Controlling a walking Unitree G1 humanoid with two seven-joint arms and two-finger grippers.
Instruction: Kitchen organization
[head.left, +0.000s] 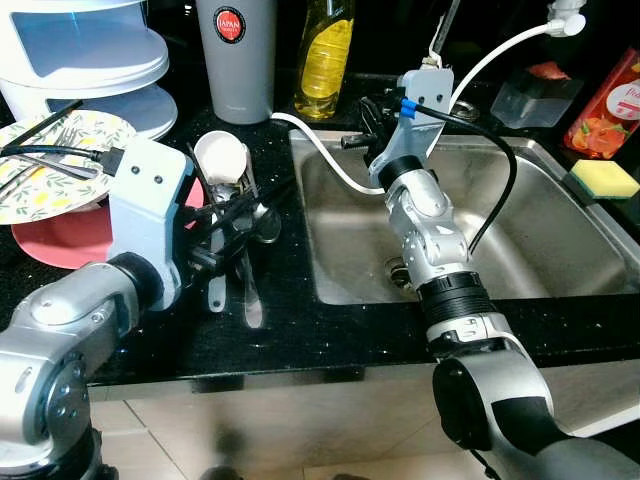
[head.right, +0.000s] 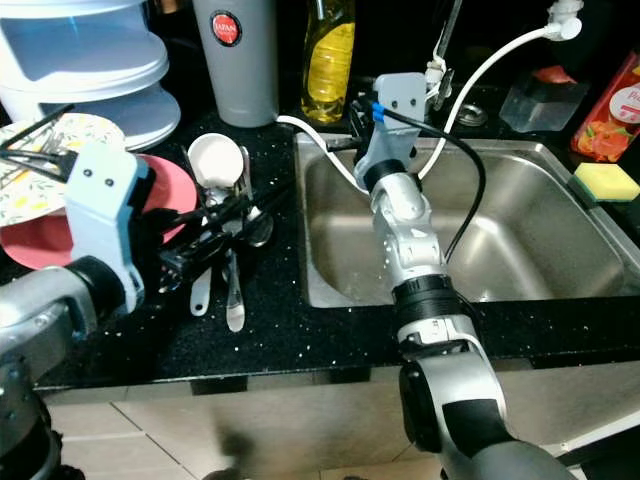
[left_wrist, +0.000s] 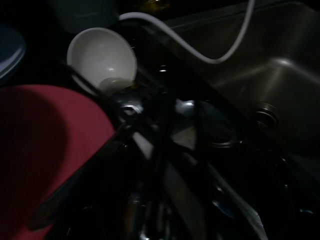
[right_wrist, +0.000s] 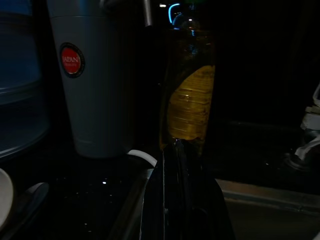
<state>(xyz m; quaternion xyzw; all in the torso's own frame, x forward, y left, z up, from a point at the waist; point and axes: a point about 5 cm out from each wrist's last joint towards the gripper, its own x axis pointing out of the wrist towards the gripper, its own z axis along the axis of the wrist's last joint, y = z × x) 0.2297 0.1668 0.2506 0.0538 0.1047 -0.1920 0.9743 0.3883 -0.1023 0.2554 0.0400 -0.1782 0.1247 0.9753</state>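
A heap of metal cutlery (head.left: 250, 290) lies on the black counter left of the sink (head.left: 560, 260), beside a small white bowl. My left gripper (head.left: 262, 202) reaches into this heap, right next to the bowl and at the edge of a red plate (head.left: 60, 235). In the dark left wrist view the white bowl (left_wrist: 102, 60) and red plate (left_wrist: 45, 150) lie close ahead, with a silver handle among dark shapes. My right gripper (head.left: 365, 115) hovers shut and empty over the sink's back left corner, pointing at the yellow soap bottle (right_wrist: 192, 100).
A floral plate (head.left: 40, 165) with chopsticks and forks overlaps the red plate. Behind stand a white stacked container (head.left: 90, 60), a grey tumbler (head.left: 237, 60) and the soap bottle (head.left: 325, 55). A white hose (head.left: 320, 150) crosses the sink rim. A sponge (head.left: 605, 178) sits at its right.
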